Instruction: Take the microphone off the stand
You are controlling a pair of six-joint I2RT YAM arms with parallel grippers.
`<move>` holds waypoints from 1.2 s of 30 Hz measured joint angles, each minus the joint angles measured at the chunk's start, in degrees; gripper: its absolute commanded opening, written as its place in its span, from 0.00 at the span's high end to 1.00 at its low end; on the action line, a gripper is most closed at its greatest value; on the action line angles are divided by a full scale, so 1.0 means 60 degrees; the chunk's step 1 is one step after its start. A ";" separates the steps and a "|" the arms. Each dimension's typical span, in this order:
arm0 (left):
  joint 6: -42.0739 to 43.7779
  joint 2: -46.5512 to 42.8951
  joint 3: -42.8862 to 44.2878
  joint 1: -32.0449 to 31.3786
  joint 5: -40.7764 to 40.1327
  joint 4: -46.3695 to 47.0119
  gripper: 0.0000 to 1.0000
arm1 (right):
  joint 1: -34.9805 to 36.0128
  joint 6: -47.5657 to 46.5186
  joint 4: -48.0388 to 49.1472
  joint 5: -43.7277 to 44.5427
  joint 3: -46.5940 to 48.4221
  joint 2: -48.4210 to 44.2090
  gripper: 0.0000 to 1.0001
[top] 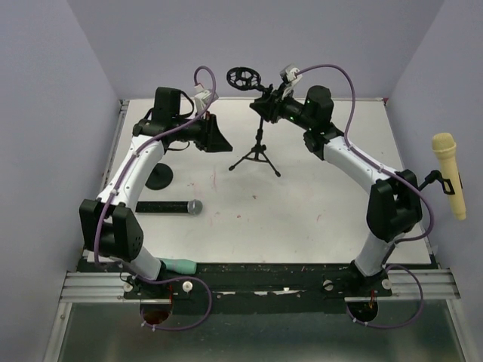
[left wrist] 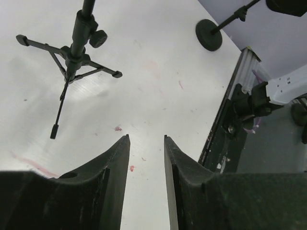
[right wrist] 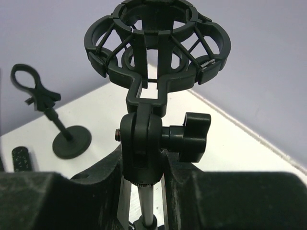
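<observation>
A black microphone point(top: 170, 207) with a silver head lies flat on the white table point(top: 317, 219), left of centre and apart from both grippers. The tripod stand point(top: 256, 154) stands mid-table, and its shock-mount ring point(right wrist: 156, 40) is empty. My right gripper point(right wrist: 143, 153) is shut on the stand's swivel joint, just under the ring and beside the black knob point(right wrist: 189, 136). My left gripper point(left wrist: 146, 137) hangs above the table left of the tripod point(left wrist: 72, 57). Its fingers are apart with nothing between them.
A second stand with a round base point(top: 158, 176) and an empty clip point(right wrist: 29, 86) stands at the left. A yellow microphone point(top: 449, 173) sits off the table's right edge. Purple walls close in the back and sides. A teal object point(top: 177, 265) lies at the near edge.
</observation>
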 measured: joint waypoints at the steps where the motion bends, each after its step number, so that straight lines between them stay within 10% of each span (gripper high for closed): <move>1: 0.0066 -0.0248 0.0000 0.0055 -0.0175 -0.0051 0.56 | 0.0018 -0.0004 0.0076 0.0033 0.0142 0.0135 0.99; 14: 0.0346 -0.1912 -0.0342 0.0474 -0.1206 -0.0022 0.56 | 0.0146 -0.0317 0.0528 0.0663 0.2390 0.2692 0.99; 18: 0.0350 -0.1974 -0.0619 0.0474 -0.1264 -0.0025 0.56 | 0.0175 -0.0404 0.0510 0.0761 0.2277 0.2798 0.53; 23: 0.0342 -0.2036 -0.0816 0.0474 -0.1297 -0.0015 0.56 | 0.0178 -0.0787 0.0426 0.0718 0.1854 0.2532 0.24; 36: -0.0080 -0.2204 -0.1242 0.0474 -0.1351 0.0404 0.52 | 0.0175 -0.1290 -0.1555 0.1126 -0.1665 -0.1650 0.10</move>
